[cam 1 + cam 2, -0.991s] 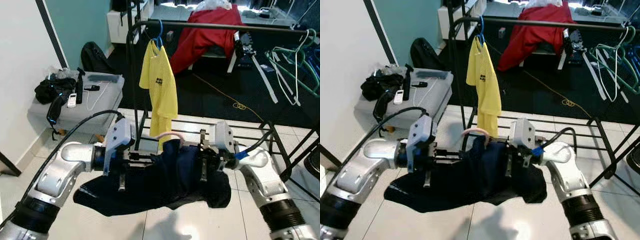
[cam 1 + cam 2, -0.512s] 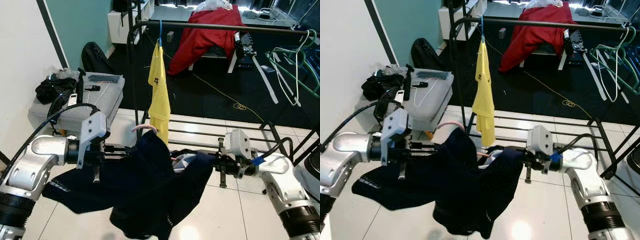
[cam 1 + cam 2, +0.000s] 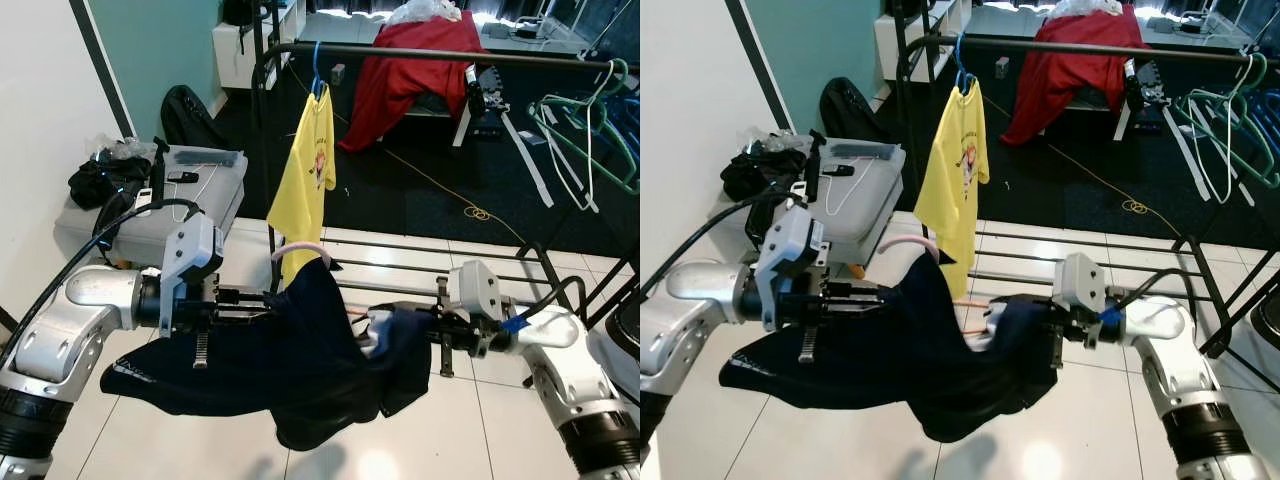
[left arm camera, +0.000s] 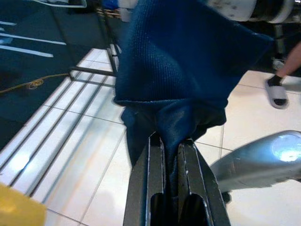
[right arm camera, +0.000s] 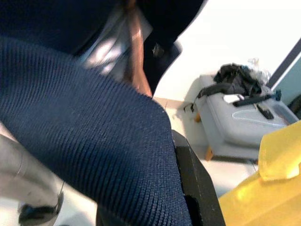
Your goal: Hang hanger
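**Navy shirt on pink hanger held between both grippers, below the rail**

Your left gripper (image 4: 171, 141) is clenched on a fold of the navy shirt (image 3: 290, 350); the wrist view shows the cloth pinched between both black fingers. Your right gripper (image 3: 415, 325) is at 3 o'clock of the shirt, its fingers closed on the fabric. The shirt sags between the two grippers above the white tile floor (image 3: 420, 455). The pink hanger (image 3: 297, 248) pokes out of the shirt's peak at 12 o'clock, its hook curving up just in front of the yellow shirt (image 3: 305, 170). That yellow shirt hangs on a blue hanger (image 3: 317, 70) from the black rail (image 3: 440, 53), which sits at 12 o'clock, well above the pink hook. Green hangers (image 3: 590, 130) hang from the rail's far end at 2 o'clock. A grey padded bench stands at 10 o'clock.
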Robot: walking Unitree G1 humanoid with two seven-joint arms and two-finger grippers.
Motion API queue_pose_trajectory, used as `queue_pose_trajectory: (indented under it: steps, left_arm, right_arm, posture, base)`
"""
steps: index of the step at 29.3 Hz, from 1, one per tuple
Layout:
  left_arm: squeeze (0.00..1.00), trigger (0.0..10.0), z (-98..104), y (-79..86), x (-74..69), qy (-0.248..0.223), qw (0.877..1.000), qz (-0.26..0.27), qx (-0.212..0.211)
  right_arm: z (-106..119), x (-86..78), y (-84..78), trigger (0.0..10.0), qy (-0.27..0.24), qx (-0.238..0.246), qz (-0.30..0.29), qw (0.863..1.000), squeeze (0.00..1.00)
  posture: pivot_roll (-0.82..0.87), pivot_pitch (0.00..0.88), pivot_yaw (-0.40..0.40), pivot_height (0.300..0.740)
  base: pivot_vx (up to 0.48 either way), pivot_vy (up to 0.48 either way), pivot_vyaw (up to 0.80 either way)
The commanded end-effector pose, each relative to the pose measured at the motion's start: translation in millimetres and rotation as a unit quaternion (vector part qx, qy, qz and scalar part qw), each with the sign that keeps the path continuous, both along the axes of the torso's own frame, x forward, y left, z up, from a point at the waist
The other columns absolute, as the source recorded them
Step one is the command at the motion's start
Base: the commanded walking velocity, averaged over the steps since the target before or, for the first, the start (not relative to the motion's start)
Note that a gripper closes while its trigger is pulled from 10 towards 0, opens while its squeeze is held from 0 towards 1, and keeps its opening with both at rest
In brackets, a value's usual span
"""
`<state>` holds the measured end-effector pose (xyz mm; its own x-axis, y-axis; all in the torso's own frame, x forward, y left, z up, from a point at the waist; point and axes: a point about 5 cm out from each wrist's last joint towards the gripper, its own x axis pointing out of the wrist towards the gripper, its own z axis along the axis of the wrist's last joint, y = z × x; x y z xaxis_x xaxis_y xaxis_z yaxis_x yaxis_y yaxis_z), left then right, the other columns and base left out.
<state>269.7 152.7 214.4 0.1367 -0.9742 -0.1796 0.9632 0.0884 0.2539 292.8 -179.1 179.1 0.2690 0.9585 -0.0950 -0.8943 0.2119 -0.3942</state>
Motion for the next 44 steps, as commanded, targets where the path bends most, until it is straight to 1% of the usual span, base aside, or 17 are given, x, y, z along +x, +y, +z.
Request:
queue_pose_trajectory:
  steps: [1,4,9,11,13,17,19,21,22,23,25,26,29,32,33,38,44]
  left_arm:
    - [0.00,0.0,-5,-13.1,-9.0,0.012,0.999,-0.044,-0.002]
    - [0.00,0.0,-9,-16.4,-12.0,0.017,0.998,-0.054,0.008]
    - [0.00,0.0,-18,-28.6,-15.4,0.016,0.998,-0.062,0.014]
    - [0.00,0.0,-19,-30.8,-12.0,0.006,0.999,-0.044,0.018]
    - [0.00,0.0,-20,-32.9,-3.1,-0.019,1.000,-0.005,0.018]
    - [0.00,0.0,-19,-32.1,5.6,-0.036,0.999,0.034,0.013]
    - [0.00,0.0,-18,-27.6,22.8,-0.061,0.991,0.121,0.004]
    - [0.00,0.0,-18,-27.0,29.6,-0.065,0.985,0.162,-0.008]
    - [0.00,0.0,-18,-28.9,29.3,-0.060,0.985,0.164,-0.017]
    - [0.00,0.0,-17,-30.3,28.6,-0.055,0.985,0.163,-0.023]
    - [0.00,0.0,-18,-38.1,23.1,-0.043,0.988,0.144,-0.037]
    - [0.00,0.0,-20,-44.1,19.6,-0.036,0.989,0.136,-0.048]
    - [0.00,0.0,-17,-52.6,21.6,-0.036,0.983,0.159,-0.089]
    - [0.00,0.0,-16,-53.7,22.7,-0.038,0.981,0.165,-0.097]
    - [0.00,0.0,-14,-55.0,23.5,-0.038,0.979,0.167,-0.110]
    - [0.00,0.0,-9,-57.6,23.1,-0.036,0.976,0.166,-0.135]
    - [0.00,0.0,-8,-54.8,23.4,-0.040,0.976,0.167,-0.137]
  right_arm:
    - [4,1.4,8.6,0.0,-0.007,0.000,0.018,1.000,0.00]
    - [8,2.5,12.1,0.0,-0.010,0.003,0.026,1.000,0.00]
    - [18,1.0,28.2,0.0,-0.021,0.023,0.054,0.998,0.00]
    - [19,-1.6,34.9,0.0,-0.019,0.030,0.067,0.997,0.00]
    - [19,-8.1,46.3,0.0,-0.010,0.040,0.093,0.995,0.00]
    - [17,-13.1,52.7,0.0,-0.002,0.042,0.108,0.993,0.00]
    - [14,-17.3,62.7,0.0,0.000,0.046,0.116,0.992,0.00]
    - [14,-18.5,70.4,0.0,0.000,0.052,0.115,0.992,0.00]
    - [14,-18.5,73.5,1.2,-0.002,0.056,0.112,0.992,0.00]
    - [14,-18.5,75.2,1.2,-0.003,0.057,0.111,0.992,0.00]
    - [13,-18.4,77.9,7.5,-0.004,0.058,0.109,0.992,0.00]
    - [12,-18.3,78.9,9.7,-0.005,0.058,0.108,0.992,0.00]
    - [16,-16.8,81.0,10.0,-0.003,0.068,0.101,0.993,0.00]
    - [16,-16.4,81.4,10.0,-0.002,0.070,0.099,0.993,0.00]
    - [17,-16.0,81.6,10.0,0.002,0.073,0.098,0.992,1.00]
    - [17,-14.8,80.3,10.0,0.013,0.074,0.094,0.993,1.00]
    - [18,-13.4,75.8,10.0,0.004,0.064,0.084,0.994,1.00]
  posture:
    - [-0.04,0.083,0.009,0.740]
    - [-0.04,0.086,0.008,0.740]
    - [-0.04,0.088,0.010,0.740]
    - [-0.04,0.090,0.010,0.740]
    - [-0.04,0.091,0.009,0.740]
    - [-0.04,0.093,0.009,0.740]
    - [-0.05,0.094,0.011,0.740]
    - [-0.05,0.094,0.010,0.740]
    - [-0.05,0.094,0.010,0.740]
    - [-0.05,0.094,0.010,0.740]
    - [-0.04,0.097,0.009,0.740]
    - [-0.04,0.097,0.009,0.740]
    - [-0.05,0.098,0.009,0.740]
    - [-0.05,0.098,0.009,0.740]
    - [-0.05,0.098,0.007,0.740]
    - [-0.05,0.098,0.007,0.740]
    - [-0.05,0.095,0.008,0.740]
  base:
    - [0.000,0.000,0.00]
    - [0.000,0.000,0.00]
    - [0.000,0.000,0.00]
    - [0.000,0.000,0.00]
    - [0.000,0.000,0.00]
    - [0.000,0.000,0.00]
    - [0.000,0.000,0.00]
    - [0.000,0.000,0.00]
    - [0.000,0.000,0.00]
    - [0.000,0.000,0.00]
    - [0.000,0.000,0.00]
    - [0.000,0.000,0.00]
    - [0.000,0.000,0.00]
    - [0.000,0.000,0.00]
    - [0.000,0.000,0.00]
    - [0.000,0.000,0.00]
    - [0.000,0.000,0.00]
